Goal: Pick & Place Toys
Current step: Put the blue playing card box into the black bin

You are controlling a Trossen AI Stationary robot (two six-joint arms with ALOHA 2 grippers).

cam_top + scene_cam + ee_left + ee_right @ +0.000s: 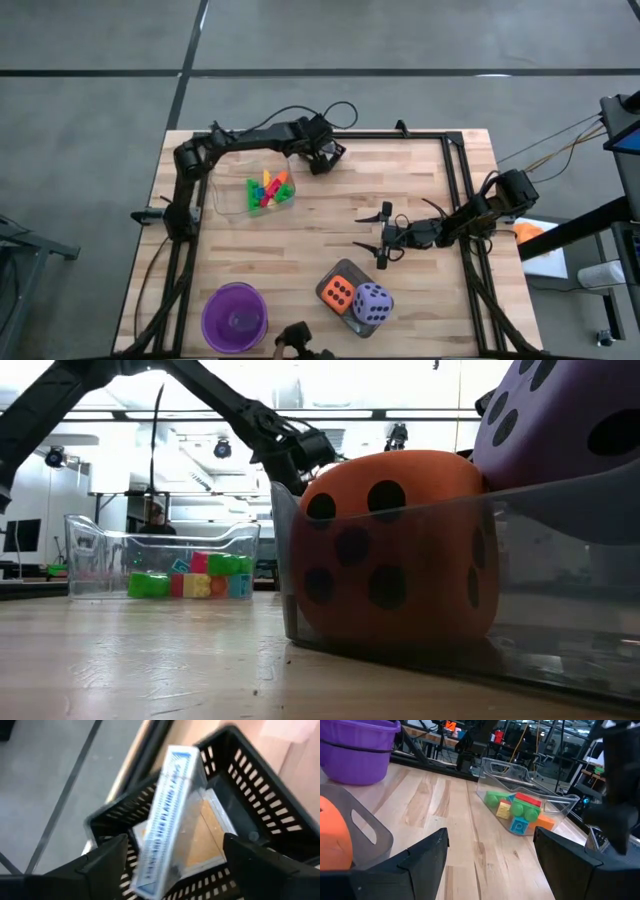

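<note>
Two foam dice, your high view, orange die (339, 291) and purple die (372, 302) in clear tray (330, 301), right gripper (383, 233) parted beside it, left wrist view, left gripper (172, 865) spread, card box (167, 817) tilted over black basket (265, 795), contact unclear, right wrist view, blocks (517, 810) in clear bin (560, 802).

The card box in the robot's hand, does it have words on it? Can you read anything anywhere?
Card box, over the black basket: blue printing runs along its edge, reading "STANDARD SIZE PLAYING CARDS".
Orange die and purple die: only dark dots, no numbers.
Building blocks: no readable marks.
Nothing else carries readable words.
</note>
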